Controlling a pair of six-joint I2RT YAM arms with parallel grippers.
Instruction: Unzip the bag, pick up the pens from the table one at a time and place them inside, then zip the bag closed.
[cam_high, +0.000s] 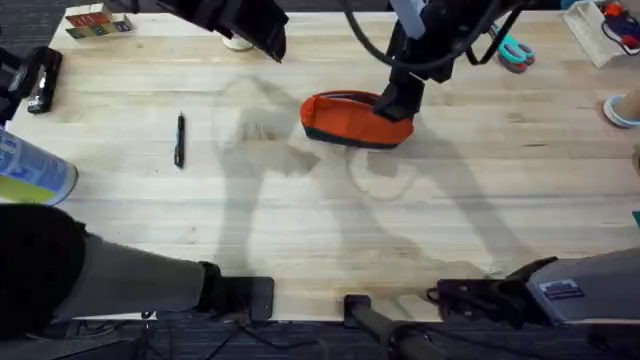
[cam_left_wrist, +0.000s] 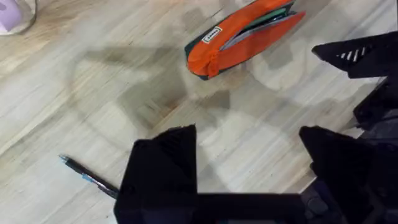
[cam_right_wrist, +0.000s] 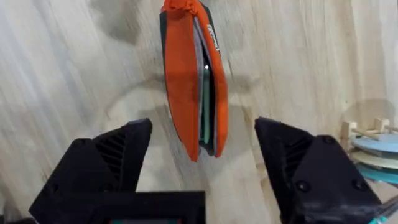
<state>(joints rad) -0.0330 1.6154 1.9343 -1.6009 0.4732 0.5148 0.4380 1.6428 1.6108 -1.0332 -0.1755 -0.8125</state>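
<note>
The orange bag (cam_high: 352, 118) lies on the table (cam_high: 300, 230) right of centre, its top zipper open, with a dark lining showing inside. My right gripper (cam_high: 398, 100) hovers open over the bag's right end. In the right wrist view the bag (cam_right_wrist: 186, 81) runs away from between the spread fingers (cam_right_wrist: 118, 155). One black pen (cam_high: 180, 140) lies alone at the left of the table. My left gripper (cam_high: 272, 42) hangs high at the back, open and holding nothing. From the left wrist I see the pen (cam_left_wrist: 87, 177) near one finger (cam_left_wrist: 165, 168) and the bag (cam_left_wrist: 245, 34) farther off.
Teal-handled scissors (cam_high: 515, 52) lie at the back right near a clear container (cam_high: 605, 30). A blue and yellow can (cam_high: 30, 172) and a black device (cam_high: 40, 80) sit at the left edge. A small box (cam_high: 95, 20) is at the back left.
</note>
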